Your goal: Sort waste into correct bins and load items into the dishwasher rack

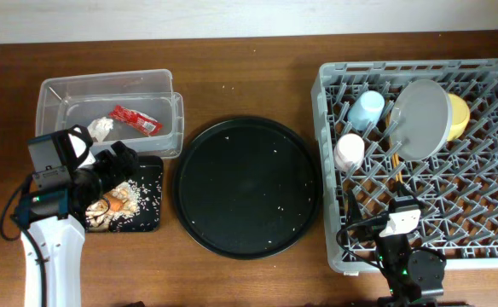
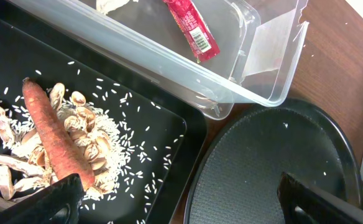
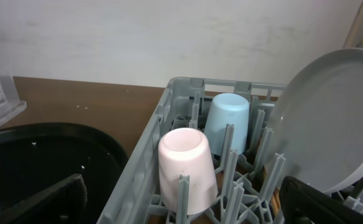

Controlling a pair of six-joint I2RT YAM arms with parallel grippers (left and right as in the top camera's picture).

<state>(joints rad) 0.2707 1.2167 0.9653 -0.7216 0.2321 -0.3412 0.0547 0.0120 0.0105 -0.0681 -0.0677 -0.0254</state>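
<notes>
My left gripper (image 2: 180,190) is spread wide and empty above the black tray (image 2: 169,124). The carrot (image 2: 54,134) lies on beige scraps (image 2: 82,140) just by one finger, and the clear tub (image 2: 256,93) holding the red wrapper (image 2: 192,28) is ahead. My right gripper (image 3: 181,190), equally wide and empty, hangs at the dishwasher rack (image 3: 169,106). The pink cup (image 3: 186,168) stands upturned just ahead, with the blue cup (image 3: 228,127) behind it and the grey plate (image 3: 330,124) off to the right.
</notes>
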